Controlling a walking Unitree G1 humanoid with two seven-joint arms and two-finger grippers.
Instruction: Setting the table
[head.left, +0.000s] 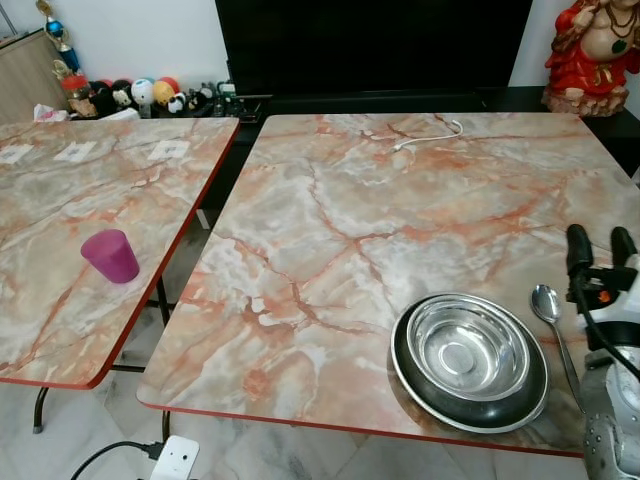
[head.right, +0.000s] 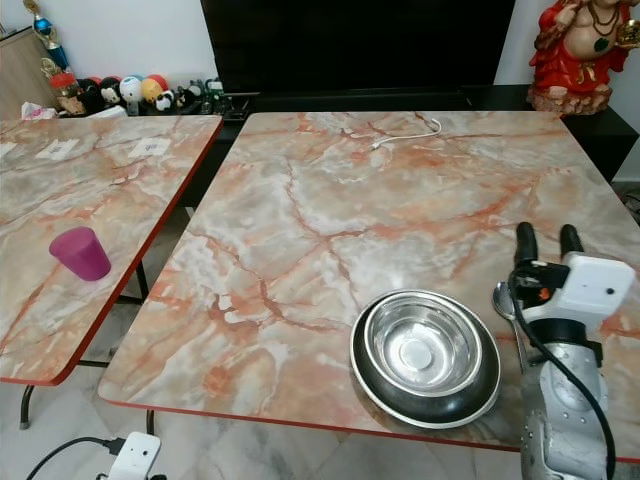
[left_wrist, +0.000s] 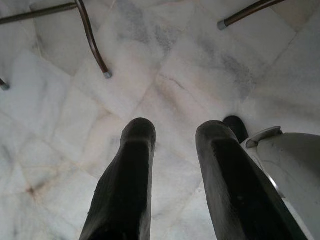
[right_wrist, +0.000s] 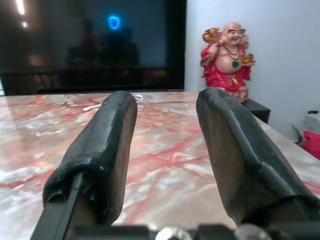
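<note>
A steel bowl (head.left: 468, 352) nested in a dark plate (head.left: 520, 405) sits near the front right of the marble table (head.left: 380, 220). Just right of the plate lies a metal spoon (head.left: 548, 305), bowl end pointing away from me. My right gripper (head.left: 600, 246) hovers over the table beside the spoon, open, with nothing between its fingers (right_wrist: 102, 145). A purple cup (head.left: 110, 256) stands on the second marble table (head.left: 60, 190) to the left. My left gripper (left_wrist: 175, 135) hangs open over the floor.
A white cable (head.left: 430, 134) lies at the far edge of the main table. A red figurine (head.left: 592, 50) stands at the back right, and small toys (head.left: 140, 95) line the back left. Part of my left arm shows below the table's front corner.
</note>
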